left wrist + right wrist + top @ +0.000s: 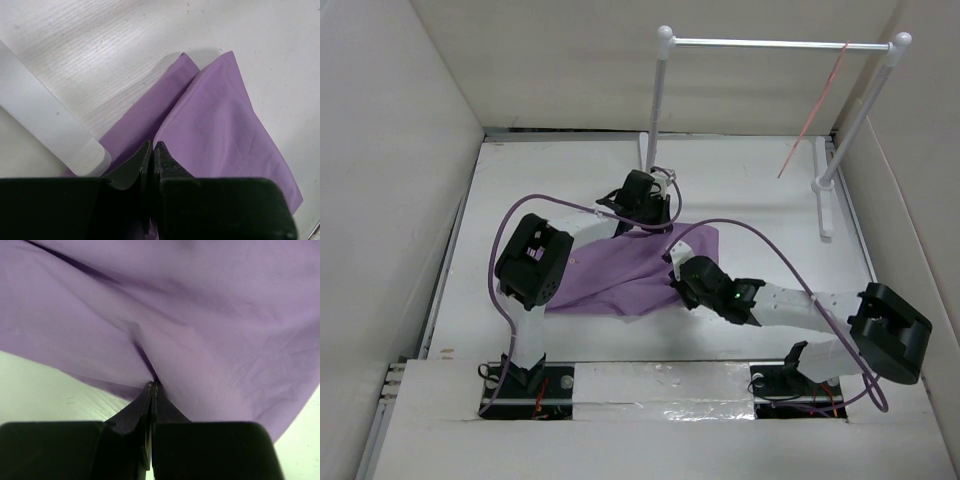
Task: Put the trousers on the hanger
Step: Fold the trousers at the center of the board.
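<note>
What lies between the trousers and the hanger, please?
Only bare white table and a loop of purple cable, seen in the top external view.

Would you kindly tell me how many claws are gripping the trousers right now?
2. The left claw pinches the trousers at their far edge; the right claw pinches a fold on their right side.

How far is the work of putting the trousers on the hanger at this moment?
Little is done: the hanger hangs bare on the rail. In hand: the left gripper and right gripper are each shut on the trousers, lying folded on the table. Left: carry the cloth over and drape it on the hanger.
</note>
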Motion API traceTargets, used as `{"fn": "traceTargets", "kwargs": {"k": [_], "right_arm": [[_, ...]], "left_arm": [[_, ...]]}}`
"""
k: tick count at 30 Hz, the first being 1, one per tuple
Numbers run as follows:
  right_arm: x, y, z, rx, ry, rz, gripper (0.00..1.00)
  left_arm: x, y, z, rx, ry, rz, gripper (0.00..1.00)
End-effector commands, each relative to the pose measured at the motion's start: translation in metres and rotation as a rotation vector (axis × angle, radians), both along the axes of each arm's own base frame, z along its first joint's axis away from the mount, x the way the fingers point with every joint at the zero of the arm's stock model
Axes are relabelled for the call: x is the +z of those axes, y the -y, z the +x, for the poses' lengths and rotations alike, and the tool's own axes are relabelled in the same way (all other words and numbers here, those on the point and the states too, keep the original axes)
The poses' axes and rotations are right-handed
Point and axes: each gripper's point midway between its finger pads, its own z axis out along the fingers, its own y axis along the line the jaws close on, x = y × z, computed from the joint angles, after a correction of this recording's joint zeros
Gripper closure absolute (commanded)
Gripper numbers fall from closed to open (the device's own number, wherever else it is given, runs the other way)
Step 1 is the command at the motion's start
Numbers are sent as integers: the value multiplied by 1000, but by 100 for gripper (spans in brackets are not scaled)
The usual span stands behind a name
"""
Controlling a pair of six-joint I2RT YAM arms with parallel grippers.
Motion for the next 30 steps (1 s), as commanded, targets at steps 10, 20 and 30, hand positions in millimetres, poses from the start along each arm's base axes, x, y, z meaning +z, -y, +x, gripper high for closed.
{"fn": "traceTargets", "kwargs": {"k": [10, 20, 30], "right_arm": [[-7, 7, -60, 66, -131, 144, 100], [-19, 22, -67, -19, -173, 138, 100], [68, 33, -31, -69, 47, 212, 49]], "left_arm": [[22, -2, 48, 110, 58, -42, 100], [4, 0, 48, 126, 16, -40, 100], [54, -9, 16, 106, 86, -128, 50]]}}
